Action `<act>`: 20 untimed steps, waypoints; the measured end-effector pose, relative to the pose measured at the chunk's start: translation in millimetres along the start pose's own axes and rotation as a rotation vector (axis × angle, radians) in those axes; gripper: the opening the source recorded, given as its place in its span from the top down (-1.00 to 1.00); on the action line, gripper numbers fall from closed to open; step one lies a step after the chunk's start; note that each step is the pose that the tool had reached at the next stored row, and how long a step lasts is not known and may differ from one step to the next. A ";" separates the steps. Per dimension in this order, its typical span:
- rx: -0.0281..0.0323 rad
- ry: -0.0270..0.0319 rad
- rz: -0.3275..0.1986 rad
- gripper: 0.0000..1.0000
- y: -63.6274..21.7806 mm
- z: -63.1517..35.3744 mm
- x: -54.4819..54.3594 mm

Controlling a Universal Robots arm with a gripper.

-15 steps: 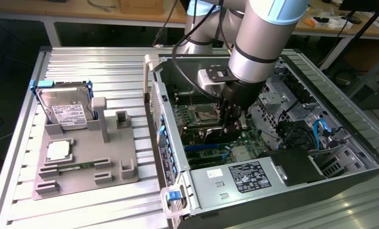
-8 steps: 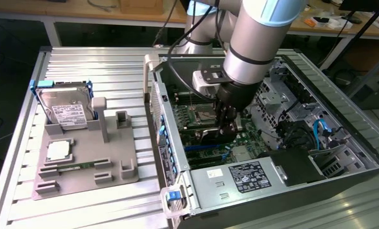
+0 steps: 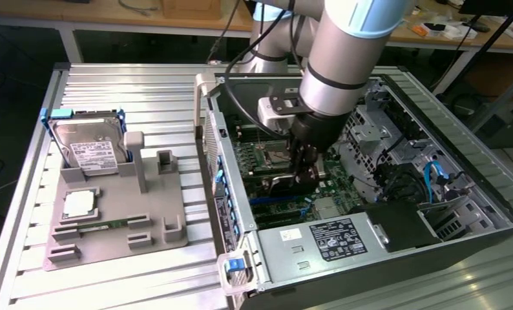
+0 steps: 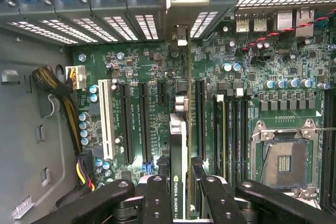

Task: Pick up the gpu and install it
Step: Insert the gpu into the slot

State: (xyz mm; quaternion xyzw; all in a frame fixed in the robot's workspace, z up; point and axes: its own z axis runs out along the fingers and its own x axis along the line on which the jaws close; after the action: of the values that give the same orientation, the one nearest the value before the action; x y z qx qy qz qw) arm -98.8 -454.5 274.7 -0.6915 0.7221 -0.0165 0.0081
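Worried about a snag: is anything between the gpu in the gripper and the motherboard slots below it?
Nothing visible does. The gripper holds the gpu edge-on over the motherboard, with bare slots either side. The spot directly under the card is hidden by it.

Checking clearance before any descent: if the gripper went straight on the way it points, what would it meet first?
The gpu clamped in the gripper leads, so its edge would likely reach the motherboard among the black slots first; which slot is unclear.
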 end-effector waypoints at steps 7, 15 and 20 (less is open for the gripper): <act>0.0000 0.0001 0.000 0.47 3.2 0.3 0.1; -0.0001 0.0001 0.000 0.47 4.3 1.3 0.2; 0.0000 -0.0001 0.000 0.47 4.9 1.5 0.1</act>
State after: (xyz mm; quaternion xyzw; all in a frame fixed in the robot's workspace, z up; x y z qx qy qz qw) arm -103.7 -454.4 273.1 -0.6915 0.7222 -0.0165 0.0081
